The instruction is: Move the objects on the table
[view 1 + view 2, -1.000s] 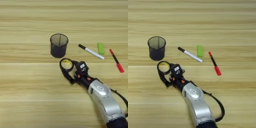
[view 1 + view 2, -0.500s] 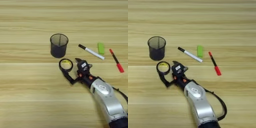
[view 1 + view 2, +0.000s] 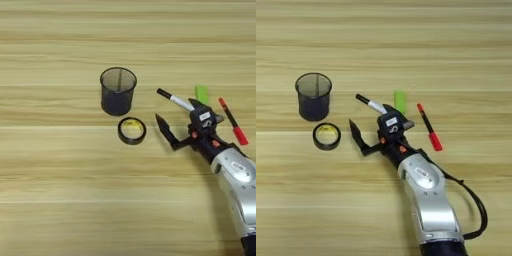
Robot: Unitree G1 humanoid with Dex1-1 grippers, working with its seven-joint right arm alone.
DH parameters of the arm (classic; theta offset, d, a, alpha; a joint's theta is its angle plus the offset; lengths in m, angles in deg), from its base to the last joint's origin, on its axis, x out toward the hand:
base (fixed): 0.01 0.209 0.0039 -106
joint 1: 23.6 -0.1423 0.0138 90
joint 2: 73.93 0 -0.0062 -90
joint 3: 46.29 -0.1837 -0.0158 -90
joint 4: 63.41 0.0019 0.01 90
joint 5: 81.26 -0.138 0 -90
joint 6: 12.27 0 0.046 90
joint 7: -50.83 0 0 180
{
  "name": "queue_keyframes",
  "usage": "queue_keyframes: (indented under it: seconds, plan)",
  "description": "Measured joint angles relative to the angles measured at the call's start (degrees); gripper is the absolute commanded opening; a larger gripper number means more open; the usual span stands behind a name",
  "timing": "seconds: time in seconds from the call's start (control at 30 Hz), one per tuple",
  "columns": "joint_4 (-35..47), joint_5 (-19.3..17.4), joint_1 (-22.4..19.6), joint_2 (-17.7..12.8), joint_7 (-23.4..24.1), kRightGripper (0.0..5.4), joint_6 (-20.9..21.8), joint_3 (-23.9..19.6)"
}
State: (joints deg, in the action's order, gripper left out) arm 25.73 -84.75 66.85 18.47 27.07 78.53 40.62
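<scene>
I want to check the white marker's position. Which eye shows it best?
Neither shows it whole. In the left eye view the white marker shows more of its length before the gripper covers it. In the right eye view, only its capped end clears the gripper.

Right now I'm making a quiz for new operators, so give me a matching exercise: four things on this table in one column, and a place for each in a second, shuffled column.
Things:
1. pen cup
2. tape roll
3. green block
4. red marker

Places:
A. furthest to the robot's right
B. flat on the table just in front of the cup
C. furthest to the robot's left, standing upright
D. between the white marker and the red one

Pairs: 1-C, 2-B, 3-D, 4-A
</scene>
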Motion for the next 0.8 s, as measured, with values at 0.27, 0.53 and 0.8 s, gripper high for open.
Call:
queue_keyframes:
  seconds: [0.27,0.53,0.8]
  plan:
    - [-10.33,-0.85,-3.63,-0.62,1.12,5.38,2.26,-4.23]
    - [-18.2,-1.31,-6.52,-0.95,1.14,5.38,4.94,-5.84]
    - [-25.56,-1.54,-8.68,-1.35,0.9,5.38,7.45,-6.66]
